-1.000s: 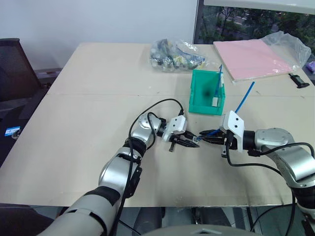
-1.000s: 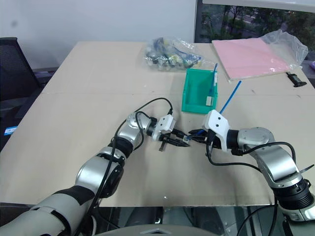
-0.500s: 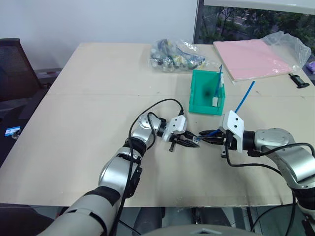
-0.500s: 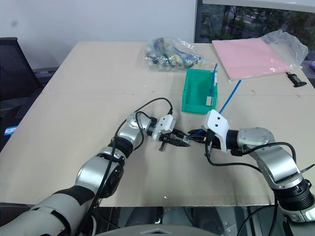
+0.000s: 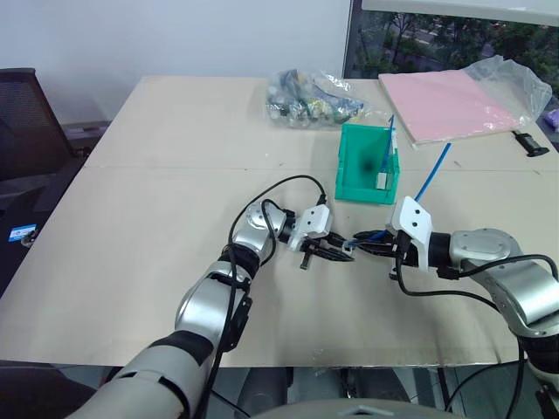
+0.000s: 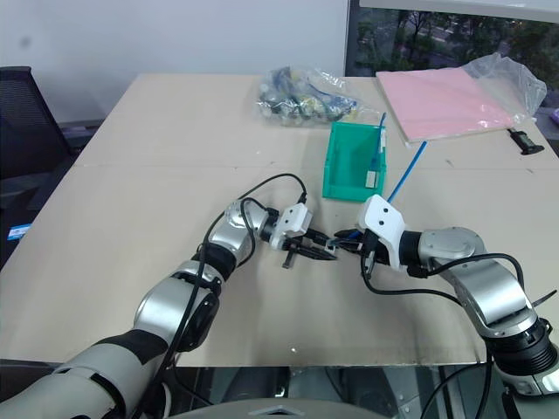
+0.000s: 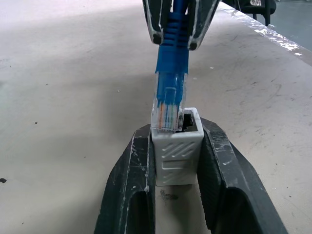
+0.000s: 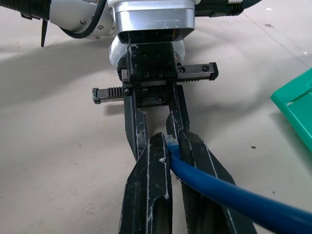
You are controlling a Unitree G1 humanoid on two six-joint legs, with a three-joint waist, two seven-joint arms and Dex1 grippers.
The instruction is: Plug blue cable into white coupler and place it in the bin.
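We clamp the light, rigid white coupler [image 7: 177, 146] in the left jaws; right jaws pinch the flexible blue cable [image 7: 171, 53] behind its fragile clear plug, touching the coupler's socket rim.

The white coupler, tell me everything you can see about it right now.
The white coupler is a small white plastic block with ribbed grooves moulded into its facing side and a dark square socket at its far end. It sits clamped between the left gripper's two black fingers, socket pointing away from that wrist. The blue cable's clear plug, gripped by the right gripper, meets the socket's rim, offset to one side and not seated. The coupler is held above the table, near the bin.
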